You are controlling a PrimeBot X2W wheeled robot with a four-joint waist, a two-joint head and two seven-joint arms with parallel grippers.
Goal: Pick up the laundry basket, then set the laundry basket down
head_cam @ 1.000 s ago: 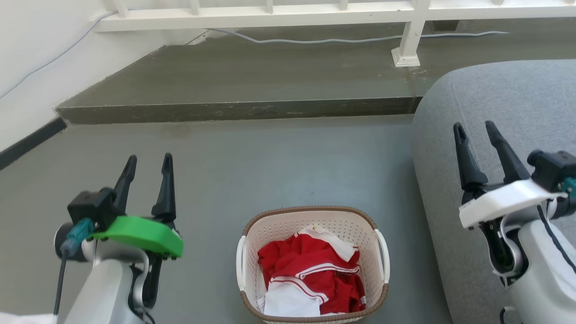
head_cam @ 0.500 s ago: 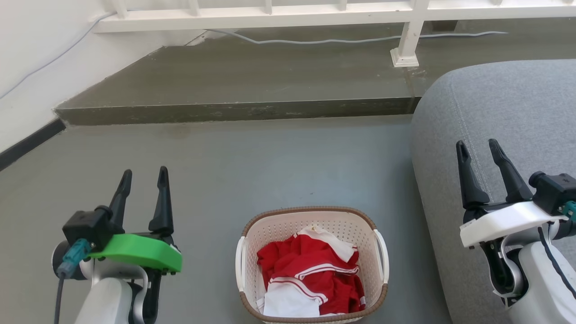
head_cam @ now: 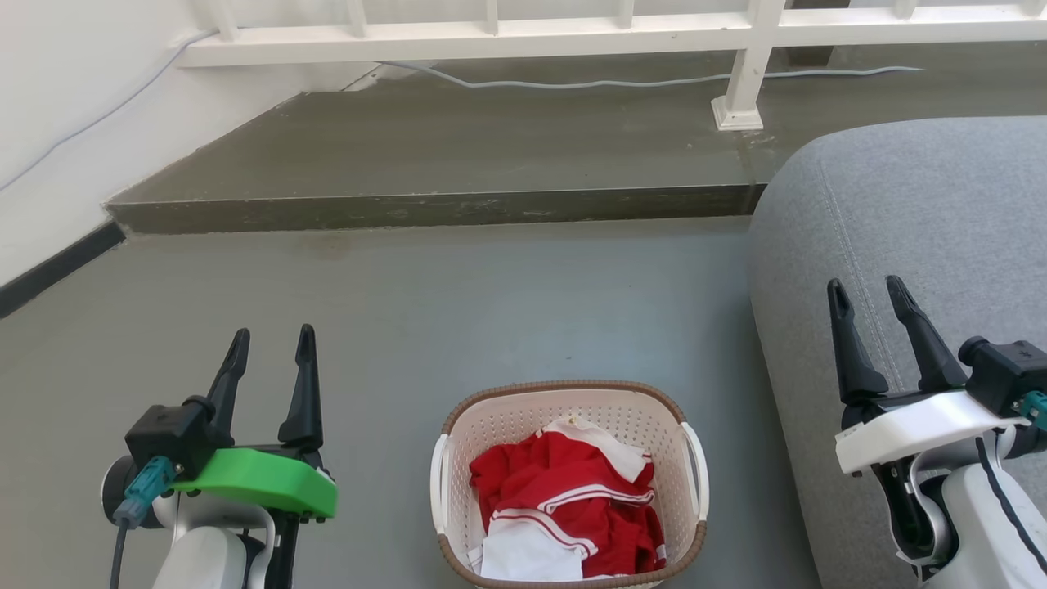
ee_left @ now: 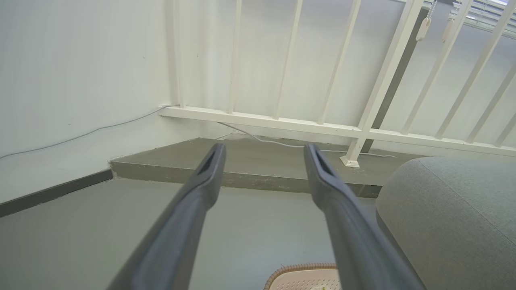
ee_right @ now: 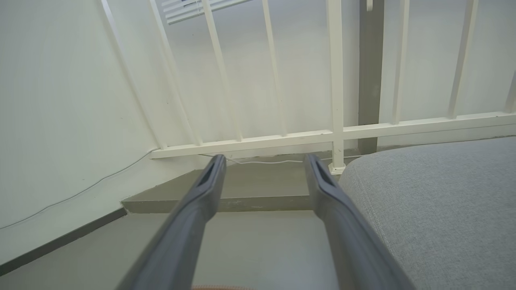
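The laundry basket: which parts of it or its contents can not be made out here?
- Head view: the floor of the laundry basket is hidden under crumpled red and white clothes, which cannot be counted.
- Left wrist view: the bottom edge cuts off all but its far rim.
- Right wrist view: a brown sliver, the rest cut by the bottom edge.

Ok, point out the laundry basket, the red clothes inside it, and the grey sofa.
laundry basket [head_cam: 523, 417], head view, far inner wall.
red clothes [head_cam: 572, 478], head view, middle of the red fabric.
grey sofa [head_cam: 916, 213], head view, bare upholstery.

Sofa [head_cam: 916, 245] rightward — floor [head_cam: 458, 303] open
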